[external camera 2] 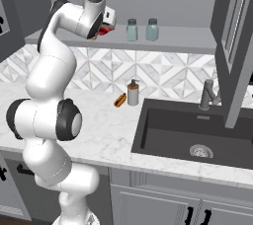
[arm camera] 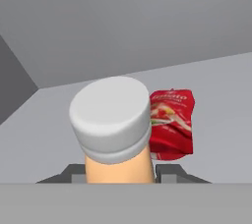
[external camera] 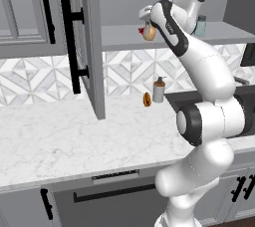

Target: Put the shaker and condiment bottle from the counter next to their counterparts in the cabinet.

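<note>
Gripper point(arm camera: 120, 171) clamped on condiment bottle point(arm camera: 115, 139) – amber body between dark fingertips, pale cap upward

Landmark: red squat item point(arm camera: 171, 125) on cabinet shelf point(external camera: 124, 37)
- bottle just beside red item, on side away from two teal shakers point(external camera 2: 142, 29)
- bottle's long axis at a slant to gripper's line of sight
- whether base rests on shelf: cannot tell

Judgement – release here would leave bottle beside its counterpart

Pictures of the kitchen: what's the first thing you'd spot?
The big white arm, reaching up to the cabinet shelf. Its hand holds the condiment bottle right beside a red packet. Two teal shakers stand together farther along that shelf, and a grey pump dispenser stands on the counter below.
</note>
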